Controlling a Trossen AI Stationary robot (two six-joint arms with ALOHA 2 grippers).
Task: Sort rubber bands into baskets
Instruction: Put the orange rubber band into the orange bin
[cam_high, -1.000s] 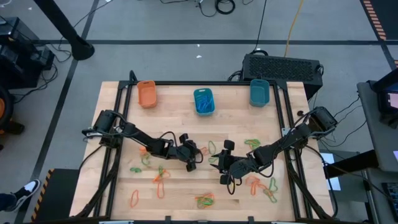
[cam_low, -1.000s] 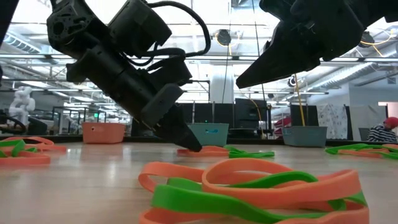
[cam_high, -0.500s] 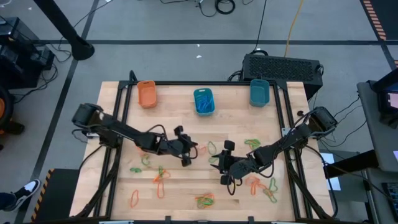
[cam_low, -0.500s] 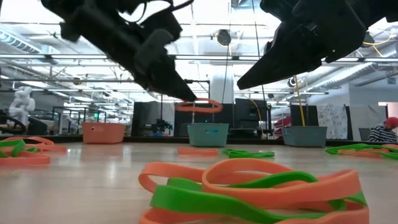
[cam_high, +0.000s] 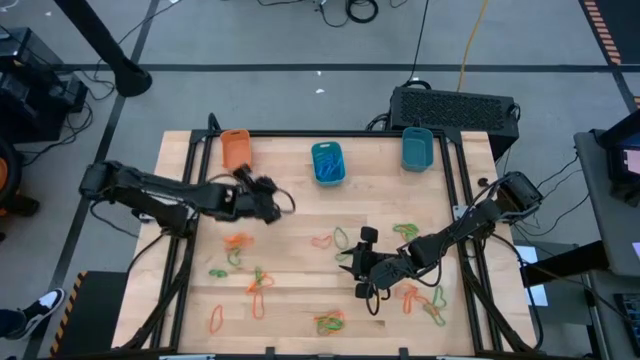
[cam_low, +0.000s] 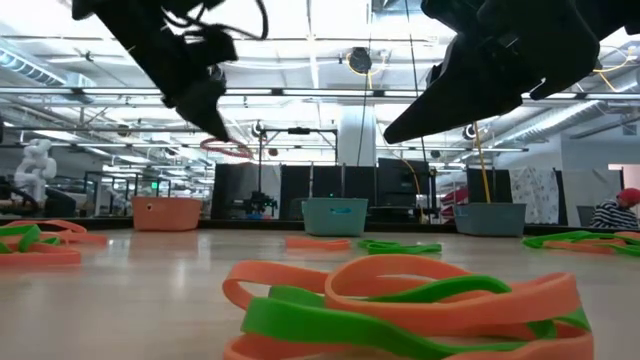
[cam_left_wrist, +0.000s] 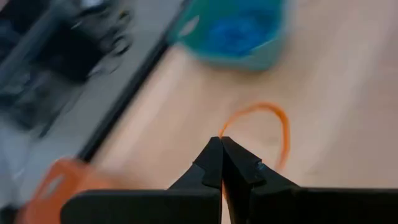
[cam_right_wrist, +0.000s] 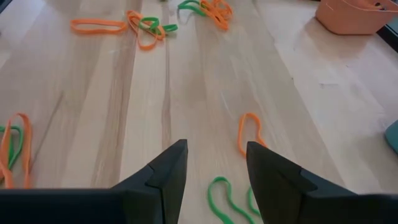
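Loose rubber bands lie nearest, tangled orange and green; above mid-table the right gripper waits with fingers wide, empty. Beyond, the left gripper, pinched tight on an orange band, hangs aloft just short of the orange basket. Carry step, likely; next needs centring over that basket, then release.

Two dark jointed arms, black cables alongside; tapered black gripper fingers.

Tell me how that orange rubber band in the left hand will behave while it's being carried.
Probably floppy: the orange rubber band dangles as a loose loop from the shut left hand. It looks thin, so likely very light and prone to swinging. Pinched at one spot only, it may slip free.
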